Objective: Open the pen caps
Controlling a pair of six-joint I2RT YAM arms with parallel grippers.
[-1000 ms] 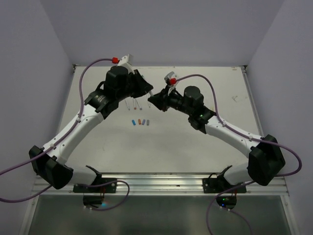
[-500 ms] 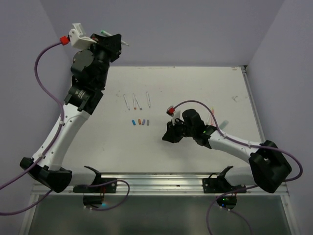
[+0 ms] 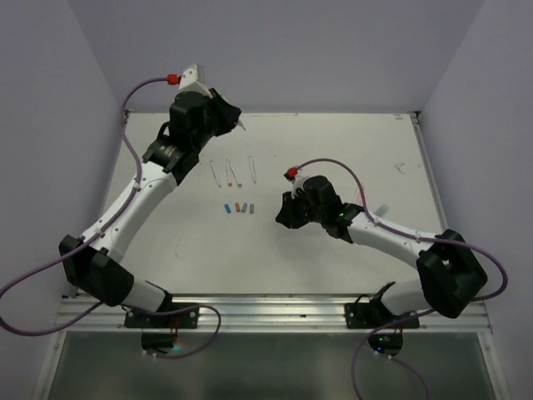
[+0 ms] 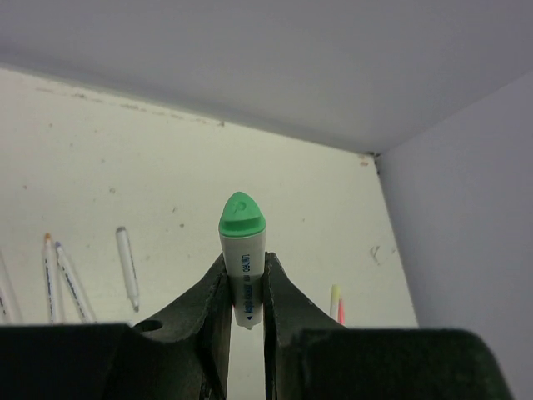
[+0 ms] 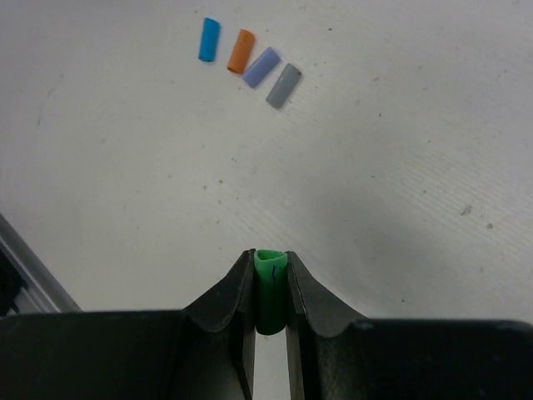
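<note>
My left gripper point(image 4: 244, 268) is shut on a white pen point(image 4: 244, 279) with a green end point(image 4: 241, 217), held up over the table's back left point(image 3: 236, 122). The right gripper point(image 5: 270, 257) is shut on a small green pen cap point(image 5: 269, 287), low over the table's middle point(image 3: 283, 218). Several loose pen caps lie in a row just left of it: blue point(image 5: 208, 39), orange point(image 5: 241, 50), purple point(image 5: 260, 67) and grey point(image 5: 283, 85). The top view shows the same row point(image 3: 240, 207).
Four thin white pens point(image 3: 232, 172) lie side by side behind the cap row, also in the left wrist view point(image 4: 127, 267). A yellow pen point(image 4: 335, 298) and a pink one lie farther right. Walls close the back and sides; a metal rail point(image 3: 266, 310) runs along the near edge.
The two grippers were together a second ago and have parted. The right one dropped toward the table beside the caps. The left swung up and back-left with the pen, then came partway back.
</note>
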